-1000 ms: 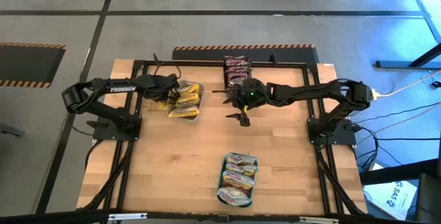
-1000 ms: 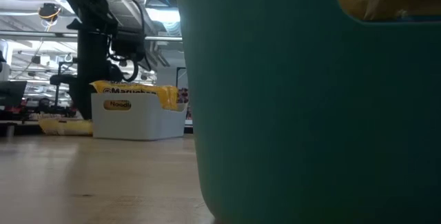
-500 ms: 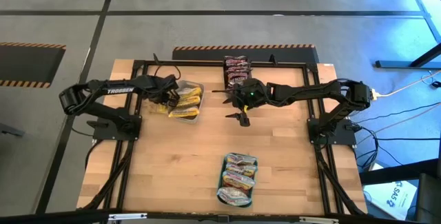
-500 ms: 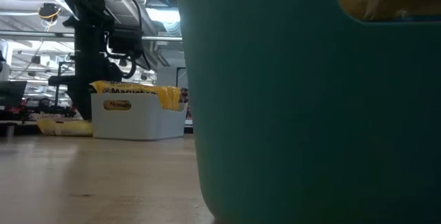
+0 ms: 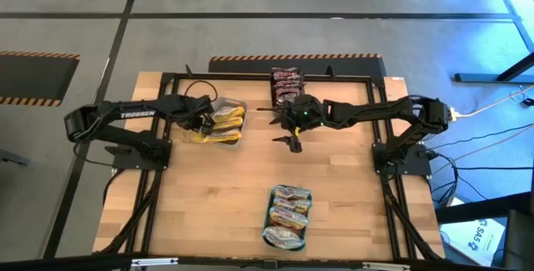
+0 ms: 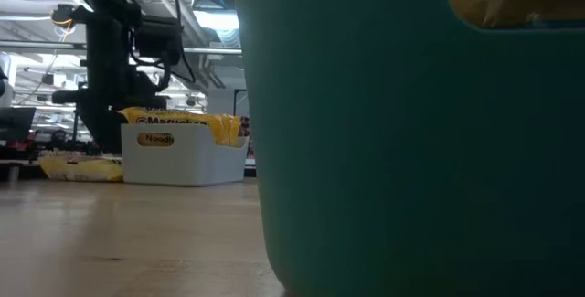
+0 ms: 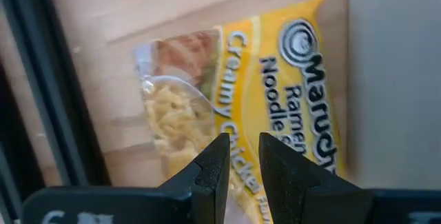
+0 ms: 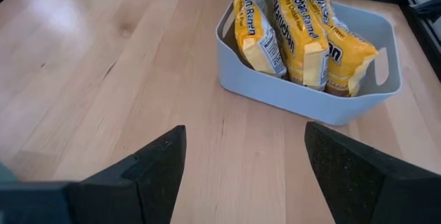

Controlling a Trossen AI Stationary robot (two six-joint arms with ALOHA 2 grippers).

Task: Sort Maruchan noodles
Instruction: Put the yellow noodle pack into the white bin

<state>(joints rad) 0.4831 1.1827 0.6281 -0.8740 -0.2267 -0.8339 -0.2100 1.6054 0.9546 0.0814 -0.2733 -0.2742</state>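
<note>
A yellow Maruchan packet (image 7: 241, 93) lies on the wood just left of a pale tub (image 8: 289, 93), also seen as the yellow packet (image 5: 194, 135) from above and as the flat packet (image 6: 82, 167) in the low view. My left gripper (image 7: 241, 148) points steeply down over it, its fingers a narrow gap apart. Three yellow packets stand on edge in the tub (image 5: 242, 108). My right gripper (image 8: 244, 155) hangs open above the table's middle, right of the tub, holding nothing. My left gripper comes from above, pointing steeply down, and has the yellow packet's end (image 7: 238, 172) between its two fingertips. The fingers themselves hide the exact spot. The rest of the packet lies face up and low on the table beside the tub's wall.
Dark red-brown packets (image 5: 285, 83) sit in a row at the table's far edge. A teal tray (image 5: 269, 213) with pale packets stands near the front edge and fills most of the low view as the teal wall (image 6: 411, 151). Black frame rails border the table.
My left gripper has shifted slightly toward the table's front edge and risen a little, its finger gap unchanged.
</note>
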